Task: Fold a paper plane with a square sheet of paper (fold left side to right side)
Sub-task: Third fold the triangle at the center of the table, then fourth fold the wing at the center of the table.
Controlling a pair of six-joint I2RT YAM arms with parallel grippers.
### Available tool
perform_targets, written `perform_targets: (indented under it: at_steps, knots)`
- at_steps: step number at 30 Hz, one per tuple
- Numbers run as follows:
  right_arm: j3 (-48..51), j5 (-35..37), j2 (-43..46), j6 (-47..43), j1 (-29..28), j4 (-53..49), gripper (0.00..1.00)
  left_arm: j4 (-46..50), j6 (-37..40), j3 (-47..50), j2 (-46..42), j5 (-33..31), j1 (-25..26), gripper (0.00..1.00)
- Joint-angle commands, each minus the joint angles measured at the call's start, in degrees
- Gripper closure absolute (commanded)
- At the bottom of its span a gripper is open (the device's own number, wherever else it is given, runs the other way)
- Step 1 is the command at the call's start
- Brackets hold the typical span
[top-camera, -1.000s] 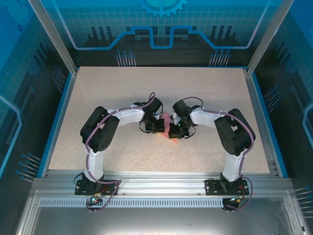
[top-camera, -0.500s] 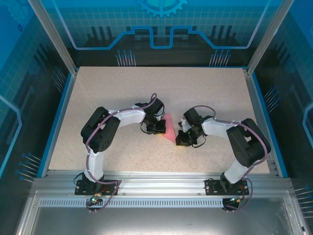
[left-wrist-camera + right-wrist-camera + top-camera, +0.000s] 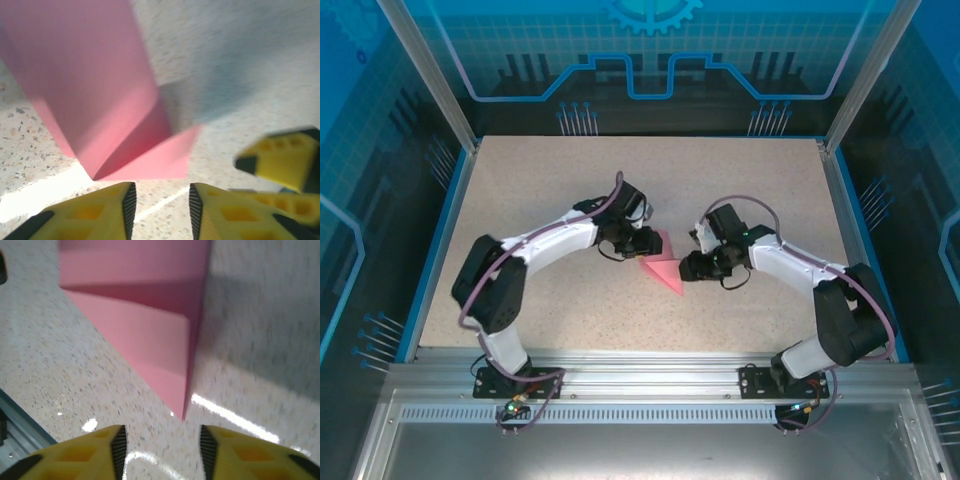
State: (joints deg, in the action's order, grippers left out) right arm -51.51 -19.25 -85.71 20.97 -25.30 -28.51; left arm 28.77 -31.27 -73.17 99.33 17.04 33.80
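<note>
Paper plane (image 3: 663, 270) between left gripper (image 3: 643, 243), right gripper (image 3: 689, 268); both released, just beside it.

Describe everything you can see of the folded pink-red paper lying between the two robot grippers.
The folded pink-red paper is thin, plain and unmarked, a slim pointed wedge whose tip aims toward the near right of the speckled beige table it lies on. The wrist views show overlapping layers with sharp creases, the upper flap slightly lifted and shadowed beneath. The left gripper and the right gripper stand open just short of it; neither holds it.
</note>
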Motion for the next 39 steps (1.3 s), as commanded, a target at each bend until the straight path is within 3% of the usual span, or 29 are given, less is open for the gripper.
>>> perform_targets:
  at_steps: [1, 4, 9, 16, 23, 27, 31, 39]
  knots:
    - [-2.99, -0.99, -2.52, -7.08, 0.78, 4.96, 0.47, 2.52, -0.78, 2.80, -4.56, -2.76, -0.49, 0.54]
    - [-4.24, -3.15, -5.61, -8.88, 0.99, 7.57, 0.39, 0.41, -3.06, 7.40, -7.10, -4.18, -1.17, 0.47]
    - [-5.66, -3.10, -10.37, -8.18, 1.61, 8.55, 0.38, -4.98, -7.38, 12.47, -8.23, -3.97, -1.58, 0.37]
    - [-4.26, -1.45, -9.56, -7.32, 1.96, 9.02, 0.38, -7.81, -8.33, 10.00, -2.95, -2.12, -1.55, 0.36]
    - [-0.31, 3.23, -3.08, -6.65, 1.26, 10.18, 0.35, -9.43, -9.16, 6.59, 2.59, -0.87, -1.57, 0.37]
    - [2.16, 8.35, 0.57, -7.69, -1.28, 9.59, 0.35, -9.61, -9.23, 4.75, 4.74, -0.51, -1.53, 0.43]
    - [6.43, 15.95, 4.25, -10.02, -7.53, 12.72, 0.35, -9.51, -9.34, 3.79, 5.90, -0.56, -1.52, 0.57]
    - [9.49, 24.64, 2.70, -15.15, -17.34, 19.06, 0.36, -8.26, -9.51, 2.98, 6.24, -0.78, -1.48, 0.73]
